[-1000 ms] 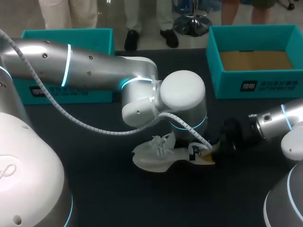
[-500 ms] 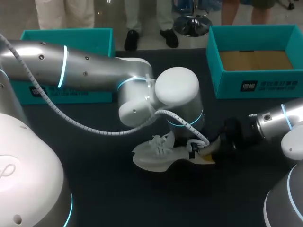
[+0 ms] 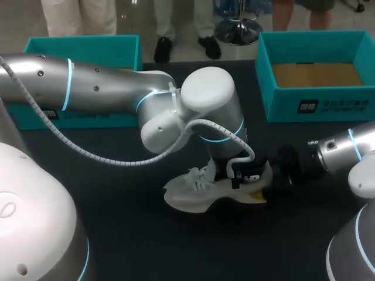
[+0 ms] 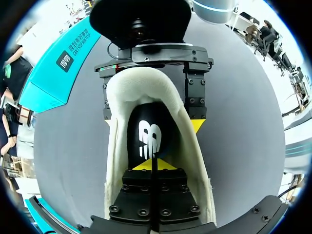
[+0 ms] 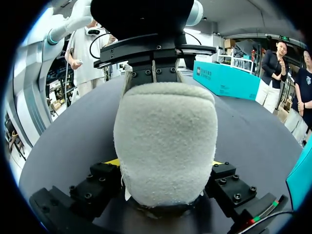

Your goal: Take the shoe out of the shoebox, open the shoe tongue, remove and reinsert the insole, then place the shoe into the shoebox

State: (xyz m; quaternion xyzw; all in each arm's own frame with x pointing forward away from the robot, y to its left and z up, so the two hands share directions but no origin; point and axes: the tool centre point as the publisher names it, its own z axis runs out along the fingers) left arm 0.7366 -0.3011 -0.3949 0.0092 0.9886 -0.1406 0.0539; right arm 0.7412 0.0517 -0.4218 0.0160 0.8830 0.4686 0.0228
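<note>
The right hand [image 5: 165, 163] clamps the heel of the white sneaker [image 3: 199, 190]; the left hand [image 4: 156, 165], fingers pinched together, sits inside on the insole [image 4: 146, 136].

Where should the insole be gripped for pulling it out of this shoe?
The insole at its heel end, pinched from above through the opening of the shoe: it sits inside with that end already raised, walled on both sides, and only that end shows.
</note>
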